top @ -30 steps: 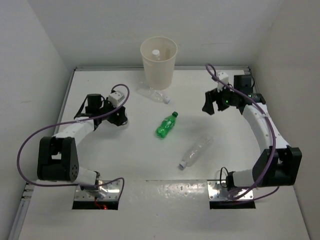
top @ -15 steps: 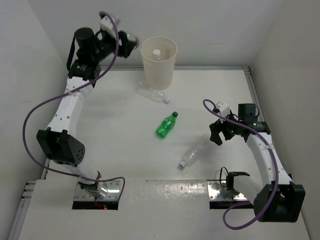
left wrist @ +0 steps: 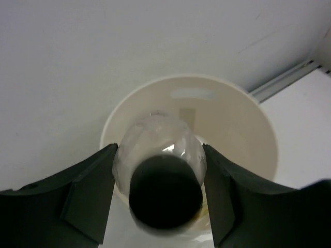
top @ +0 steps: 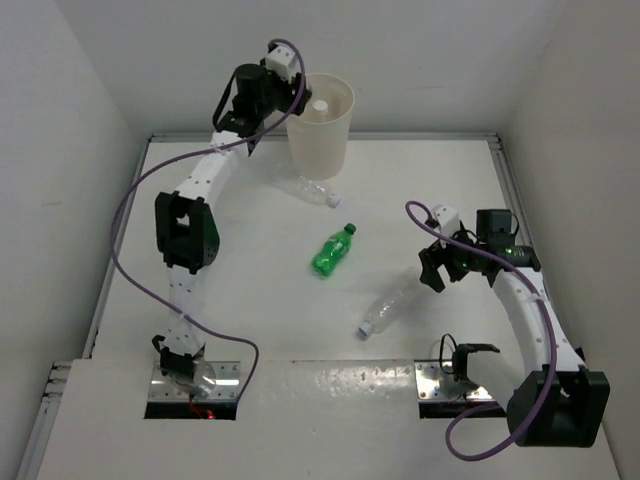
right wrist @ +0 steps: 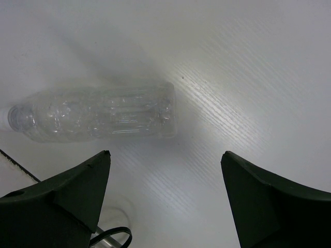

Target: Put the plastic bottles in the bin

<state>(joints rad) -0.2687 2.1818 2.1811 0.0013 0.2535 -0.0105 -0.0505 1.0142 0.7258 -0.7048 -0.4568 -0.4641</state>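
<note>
The cream-white bin (top: 318, 135) stands at the back of the table. My left gripper (top: 286, 97) is raised at its left rim, shut on the tiny clear bottle with the black cap (left wrist: 161, 173), which hangs over the bin's opening (left wrist: 243, 129). A whitish bottle (top: 320, 106) lies inside the bin. One clear bottle (top: 310, 189) lies at the bin's foot. The green bottle (top: 333, 250) lies mid-table. My right gripper (top: 432, 270) is open and empty, just right of the second clear bottle (top: 390, 303), which shows in the right wrist view (right wrist: 98, 113) ahead of the gripper (right wrist: 165, 153).
White walls close the table on the left, back and right. A purple cable loops from each arm. Both arm bases sit on metal plates (top: 445, 385) at the near edge.
My left arm lifted from the left of the table up to the bin's rim with the tiny bottle. My right arm came down from the back right towards the clear bottle, then held still.
</note>
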